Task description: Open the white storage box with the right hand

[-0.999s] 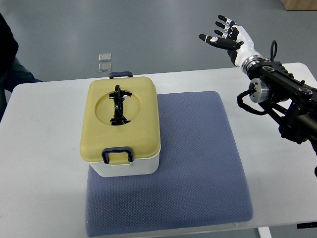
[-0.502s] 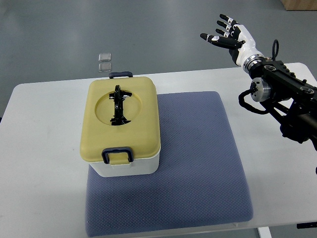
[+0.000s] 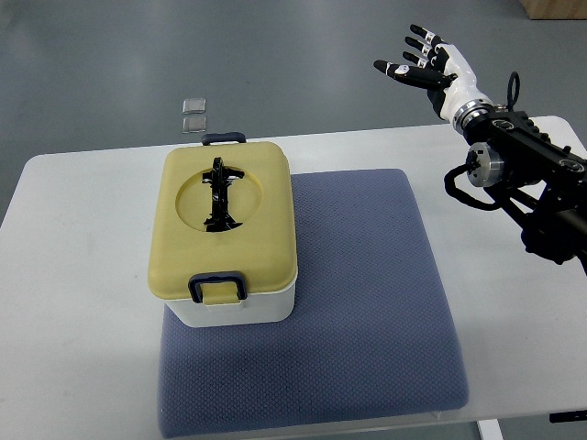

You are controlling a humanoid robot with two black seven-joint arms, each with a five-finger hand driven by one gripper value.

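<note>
The white storage box stands on the left part of the blue mat, closed under a yellow lid. A black folded handle lies in the lid's round recess. Dark blue latches sit at the near end and the far end. My right hand hovers far to the upper right, beyond the table's back edge, fingers spread and holding nothing. Its black arm comes in from the right edge.
A blue-grey mat covers the middle of the white table. Two small clear squares lie on the grey floor behind the table.
The right hand has drifted slightly right and up, away from the box. A person's dark sleeve at the left edge has left the view.
</note>
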